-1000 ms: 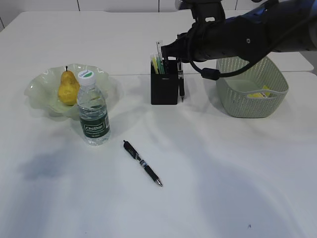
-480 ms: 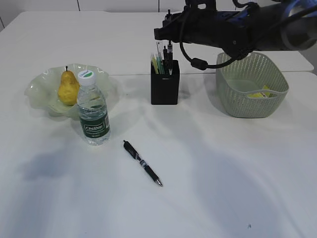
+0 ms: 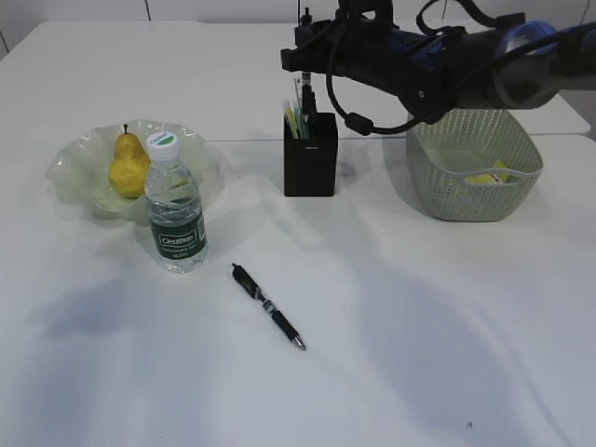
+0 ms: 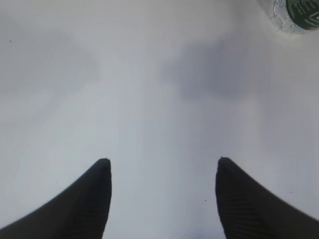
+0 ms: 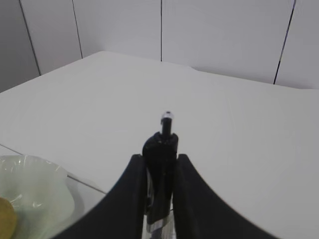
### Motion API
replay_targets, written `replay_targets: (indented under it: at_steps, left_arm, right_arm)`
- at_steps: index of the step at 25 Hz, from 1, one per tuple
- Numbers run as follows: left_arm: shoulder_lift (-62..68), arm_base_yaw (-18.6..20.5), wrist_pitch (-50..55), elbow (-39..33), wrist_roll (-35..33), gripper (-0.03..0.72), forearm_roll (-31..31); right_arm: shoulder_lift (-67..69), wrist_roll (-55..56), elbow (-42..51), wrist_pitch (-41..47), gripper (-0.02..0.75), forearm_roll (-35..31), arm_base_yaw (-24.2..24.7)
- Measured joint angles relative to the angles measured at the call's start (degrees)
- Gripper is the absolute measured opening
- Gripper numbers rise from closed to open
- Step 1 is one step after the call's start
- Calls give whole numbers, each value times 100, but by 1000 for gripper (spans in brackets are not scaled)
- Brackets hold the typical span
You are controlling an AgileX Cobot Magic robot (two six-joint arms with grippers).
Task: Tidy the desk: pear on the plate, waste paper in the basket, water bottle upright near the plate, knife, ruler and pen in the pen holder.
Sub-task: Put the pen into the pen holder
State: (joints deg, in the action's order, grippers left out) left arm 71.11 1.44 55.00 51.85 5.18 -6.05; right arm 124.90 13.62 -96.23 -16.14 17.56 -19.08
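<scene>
While gripping a black pen, right gripper hangs above the pen holder.
Left gripper spread, empty, water bottle well beyond.

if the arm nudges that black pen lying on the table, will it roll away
Probably a little. The black pen is slim and round-bodied, lying flat on the smooth white table, so a sideways push may roll it. Its clip would likely stop it soon. It looks stiff and light.

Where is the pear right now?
The pear sits in the green plate on the left side of the exterior view, just behind the upright water bottle.
</scene>
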Motion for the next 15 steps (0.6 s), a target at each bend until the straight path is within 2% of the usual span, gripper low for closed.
replay_targets:
  at_steps: [15]
  left_arm:
    - [0, 0, 10, 0, 0, 465, 36]
  right_arm:
    - [627, -41, -13, -156, 113, 0, 132]
